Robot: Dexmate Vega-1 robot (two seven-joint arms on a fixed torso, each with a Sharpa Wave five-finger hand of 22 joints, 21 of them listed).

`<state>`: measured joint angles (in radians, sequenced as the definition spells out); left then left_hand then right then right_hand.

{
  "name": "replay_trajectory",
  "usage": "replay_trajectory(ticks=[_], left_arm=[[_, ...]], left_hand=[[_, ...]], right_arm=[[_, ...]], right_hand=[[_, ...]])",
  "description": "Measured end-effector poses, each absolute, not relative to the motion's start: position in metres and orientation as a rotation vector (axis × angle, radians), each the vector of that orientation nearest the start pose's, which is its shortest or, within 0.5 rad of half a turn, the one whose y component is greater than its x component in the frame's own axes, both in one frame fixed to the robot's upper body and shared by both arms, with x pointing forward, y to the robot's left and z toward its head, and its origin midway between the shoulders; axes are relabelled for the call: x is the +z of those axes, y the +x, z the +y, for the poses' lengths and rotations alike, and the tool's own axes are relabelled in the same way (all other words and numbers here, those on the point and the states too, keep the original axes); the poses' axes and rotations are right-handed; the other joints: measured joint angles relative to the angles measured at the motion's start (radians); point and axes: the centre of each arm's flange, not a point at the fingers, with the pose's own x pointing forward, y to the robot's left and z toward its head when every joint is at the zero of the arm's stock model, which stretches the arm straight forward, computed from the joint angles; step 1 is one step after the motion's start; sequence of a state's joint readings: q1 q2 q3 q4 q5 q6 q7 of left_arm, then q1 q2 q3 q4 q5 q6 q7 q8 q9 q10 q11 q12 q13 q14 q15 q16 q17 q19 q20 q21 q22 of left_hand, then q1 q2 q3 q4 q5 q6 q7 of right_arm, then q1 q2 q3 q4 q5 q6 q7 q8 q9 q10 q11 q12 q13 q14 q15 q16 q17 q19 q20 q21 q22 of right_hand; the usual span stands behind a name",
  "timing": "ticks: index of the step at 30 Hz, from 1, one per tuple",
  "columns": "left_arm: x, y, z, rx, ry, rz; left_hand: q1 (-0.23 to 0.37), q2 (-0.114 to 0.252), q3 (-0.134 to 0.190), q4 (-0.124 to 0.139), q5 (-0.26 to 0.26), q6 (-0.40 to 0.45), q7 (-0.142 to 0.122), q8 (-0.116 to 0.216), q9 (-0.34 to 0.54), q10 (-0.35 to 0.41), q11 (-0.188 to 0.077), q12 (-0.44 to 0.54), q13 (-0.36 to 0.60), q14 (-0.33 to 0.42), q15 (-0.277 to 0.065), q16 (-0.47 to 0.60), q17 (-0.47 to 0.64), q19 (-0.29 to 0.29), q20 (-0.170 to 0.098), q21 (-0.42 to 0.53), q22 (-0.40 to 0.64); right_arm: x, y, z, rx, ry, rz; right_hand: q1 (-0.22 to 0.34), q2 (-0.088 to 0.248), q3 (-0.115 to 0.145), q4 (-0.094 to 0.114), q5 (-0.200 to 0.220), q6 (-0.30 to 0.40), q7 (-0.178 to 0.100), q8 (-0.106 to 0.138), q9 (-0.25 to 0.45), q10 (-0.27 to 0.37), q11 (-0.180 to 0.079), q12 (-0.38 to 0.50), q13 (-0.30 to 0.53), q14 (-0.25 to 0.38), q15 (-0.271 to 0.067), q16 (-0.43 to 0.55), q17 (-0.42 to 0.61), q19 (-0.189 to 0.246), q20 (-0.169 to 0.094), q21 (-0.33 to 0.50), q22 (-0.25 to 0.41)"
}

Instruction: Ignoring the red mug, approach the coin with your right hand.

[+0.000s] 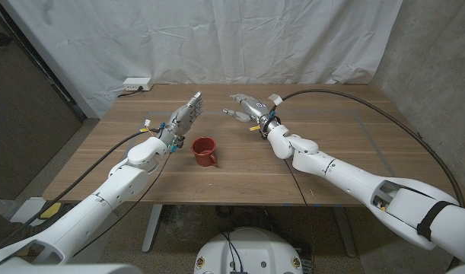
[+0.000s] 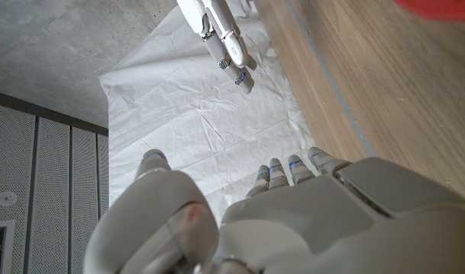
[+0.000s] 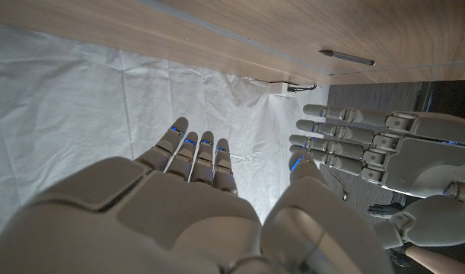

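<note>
Coin: I cannot tell where it lies on the desk [image 1: 331, 152]; it is too small to pick out, or something hides it.
Right hand [image 1: 247, 109]: it hovers over the far middle of the desk, close to the far edge. Its fingers [image 3: 190, 148] are stretched out and a little apart. It holds nothing.
Red mug [image 1: 205, 151]: it stands upright near the middle of the desk, a bit toward the left edge, nearer the robot than the right hand and apart from it.
Left hand [image 1: 185, 118]: it is up in the air just beyond the mug, on the left side. Its fingers are straight and it holds nothing.
Thin dark stick [image 3: 346, 57]: it lies on the wood, away from both hands.
White box [image 1: 137, 82]: it sits at the far left corner with a cord.
How to do it well: I think the coin must be found first. Then the right hand should go slowly and low toward it, fingers open. It should keep clear of the mug so the mug does not tip. The left hand should wait where it is.
What could go wrong: reaching for the wrong spot, or bumping the left hand, which is near.
</note>
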<state>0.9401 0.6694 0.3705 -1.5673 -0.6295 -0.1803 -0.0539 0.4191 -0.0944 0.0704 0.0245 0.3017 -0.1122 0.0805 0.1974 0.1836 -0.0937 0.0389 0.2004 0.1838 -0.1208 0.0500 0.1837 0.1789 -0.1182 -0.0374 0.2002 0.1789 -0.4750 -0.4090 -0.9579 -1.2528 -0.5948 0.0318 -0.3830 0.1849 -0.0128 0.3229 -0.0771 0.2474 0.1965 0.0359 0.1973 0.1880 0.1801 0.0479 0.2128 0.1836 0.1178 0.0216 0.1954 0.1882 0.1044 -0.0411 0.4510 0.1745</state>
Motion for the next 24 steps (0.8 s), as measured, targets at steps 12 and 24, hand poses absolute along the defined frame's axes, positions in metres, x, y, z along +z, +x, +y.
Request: replay_trajectory(ticks=[12,24], left_arm=[[-0.016,0.606,0.273,-0.333,0.125,-0.578],[-0.018,0.605,0.273,-0.333,0.125,-0.576]], left_hand=[[0.000,0.000,0.000,0.000,0.000,0.000,0.000,0.000,0.000,0.000,0.000,0.000,0.000,0.004,-0.004,0.000,0.000,0.000,0.000,0.000,0.000],[0.000,0.000,0.000,0.000,0.000,0.000,0.000,0.000,0.000,0.000,0.000,0.000,0.000,0.004,-0.004,0.000,0.000,0.000,0.000,0.000,0.000]], right_arm=[[-0.002,0.660,-0.055,0.053,-1.345,-0.933],[-0.013,0.664,-0.050,0.050,-1.398,-0.916]], right_hand=[[0.000,0.000,-0.003,-0.003,0.000,0.000,0.000,0.000,0.000,-0.004,0.001,0.000,0.000,-0.006,0.006,0.000,0.000,0.000,0.000,-0.008,0.000],[0.000,0.000,-0.003,-0.003,0.000,0.000,0.000,0.000,0.000,-0.013,-0.001,0.000,0.000,-0.005,0.005,0.000,0.000,0.000,0.000,-0.008,0.000]])
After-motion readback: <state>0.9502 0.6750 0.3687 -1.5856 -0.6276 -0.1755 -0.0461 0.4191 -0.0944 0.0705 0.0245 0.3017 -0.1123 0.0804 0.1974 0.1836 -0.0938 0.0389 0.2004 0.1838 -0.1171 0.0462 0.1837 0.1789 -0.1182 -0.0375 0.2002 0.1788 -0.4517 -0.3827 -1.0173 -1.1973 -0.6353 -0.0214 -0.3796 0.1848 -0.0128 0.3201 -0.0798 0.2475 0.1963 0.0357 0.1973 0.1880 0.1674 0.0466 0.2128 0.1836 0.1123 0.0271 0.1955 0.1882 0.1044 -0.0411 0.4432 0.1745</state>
